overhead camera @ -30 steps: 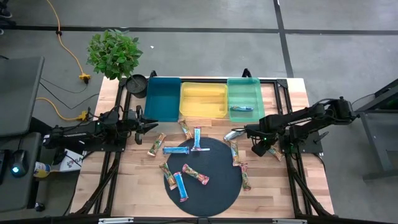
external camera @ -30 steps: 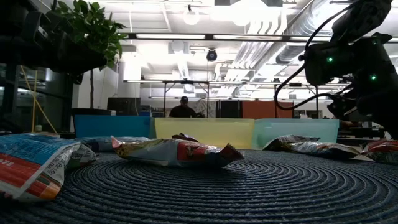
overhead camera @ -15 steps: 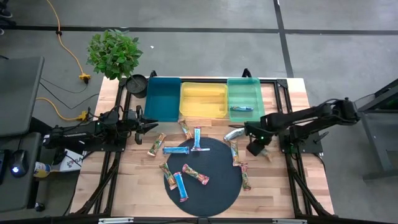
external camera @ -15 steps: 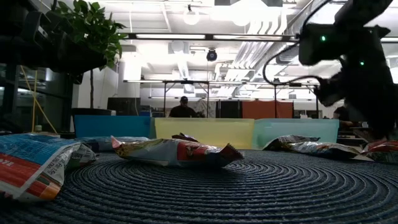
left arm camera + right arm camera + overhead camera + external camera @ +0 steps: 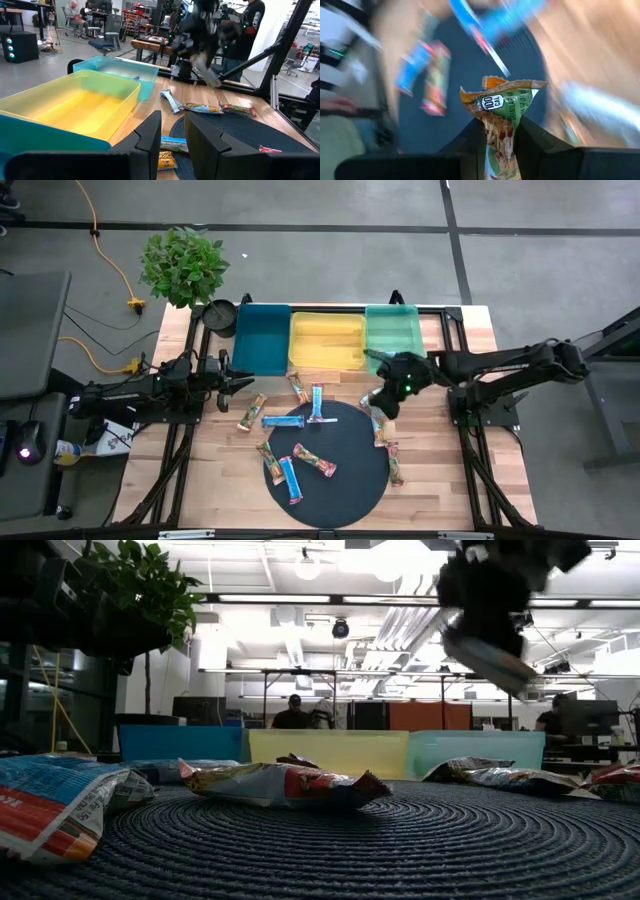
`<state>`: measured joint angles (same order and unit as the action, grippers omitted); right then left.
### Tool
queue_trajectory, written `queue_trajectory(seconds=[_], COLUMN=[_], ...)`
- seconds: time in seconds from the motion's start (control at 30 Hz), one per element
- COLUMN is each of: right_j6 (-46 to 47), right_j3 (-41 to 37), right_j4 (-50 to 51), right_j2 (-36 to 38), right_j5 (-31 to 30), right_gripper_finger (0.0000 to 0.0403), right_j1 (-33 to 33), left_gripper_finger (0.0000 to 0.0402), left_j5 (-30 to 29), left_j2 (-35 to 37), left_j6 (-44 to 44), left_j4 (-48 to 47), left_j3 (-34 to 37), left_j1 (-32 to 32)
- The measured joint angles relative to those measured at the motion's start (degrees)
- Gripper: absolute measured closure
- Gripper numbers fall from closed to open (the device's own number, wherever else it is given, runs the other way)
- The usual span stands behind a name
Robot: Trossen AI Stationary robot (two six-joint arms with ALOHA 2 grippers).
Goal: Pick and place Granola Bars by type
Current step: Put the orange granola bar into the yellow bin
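Several small wrapped granola bars lie flat on the round black mat (image 5: 325,450) and on the wood beside it, such as a blue one (image 5: 283,420) and a tan one (image 5: 252,411). One blue bar (image 5: 388,354) lies in the green tray (image 5: 392,330). My right gripper (image 5: 387,400) hovers over the mat's far right edge, just near of the green tray, shut on a green-and-tan bar (image 5: 501,107). My left gripper (image 5: 240,380) waits open above the wood near the teal tray (image 5: 262,340). My right gripper pinches the green-and-tan bar between its two fingers (image 5: 470,135), low on the wrapper (image 5: 499,137). The bar's crimped free end (image 5: 502,87) sticks out past the fingertips. In the low view the bar (image 5: 498,655) hangs tilted under the gripper, lifted clear of the table.
Teal, yellow (image 5: 327,340) and green trays stand side by side along the table's far edge. A potted plant (image 5: 183,265) and a dark round pot (image 5: 220,313) sit at the far left corner. Bars (image 5: 275,783) lie scattered across the mat. People show in the room behind.
My right gripper has risen from the wood at the mat's right side and swung toward the table's left and far edge, ending near the green tray. It has turned as it went and carries the bar up clear of the table. The left arm has kept still.
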<state>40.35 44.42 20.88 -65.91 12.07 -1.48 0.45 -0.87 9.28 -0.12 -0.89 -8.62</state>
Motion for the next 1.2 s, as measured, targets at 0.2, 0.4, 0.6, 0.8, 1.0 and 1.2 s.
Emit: queue_trajectory(seconds=[0.2,0.4,0.6,0.8,1.0,1.2], right_j6=[-6.05,-11.21,-18.68,-24.33,-25.76,-23.12], right_j3=[5.31,9.04,10.74,17.02,31.41,50.50], right_j4=[-12.10,-19.56,-29.20,-29.26,-21.89,3.90], right_j2=[0.02,0.02,-1.56,-9.39,-21.46,-33.94], right_j5=[-3.45,-7.17,-13.43,-16.95,-20.31,-31.09], right_gripper_finger=[0.0337,0.0337,0.0336,0.0336,0.0336,0.0336], right_j1=[-0.43,-2.80,-5.52,-8.87,-12.38,-15.59], left_gripper_finger=[0.0319,0.0319,0.0319,0.0319,0.0319,0.0319], left_j5=[-0.01,-0.01,-0.01,0.00,-0.01,-0.02], left_j2=[0.00,-0.01,0.00,-0.02,-0.01,-0.01], left_j6=[-0.02,-0.01,-0.01,-0.01,-0.01,0.00], left_j4=[0.01,0.01,0.00,0.00,0.02,0.02], left_j3=[-0.02,0.00,0.00,-0.01,0.00,0.00], left_j1=[0.02,0.01,0.02,0.02,0.01,0.02])
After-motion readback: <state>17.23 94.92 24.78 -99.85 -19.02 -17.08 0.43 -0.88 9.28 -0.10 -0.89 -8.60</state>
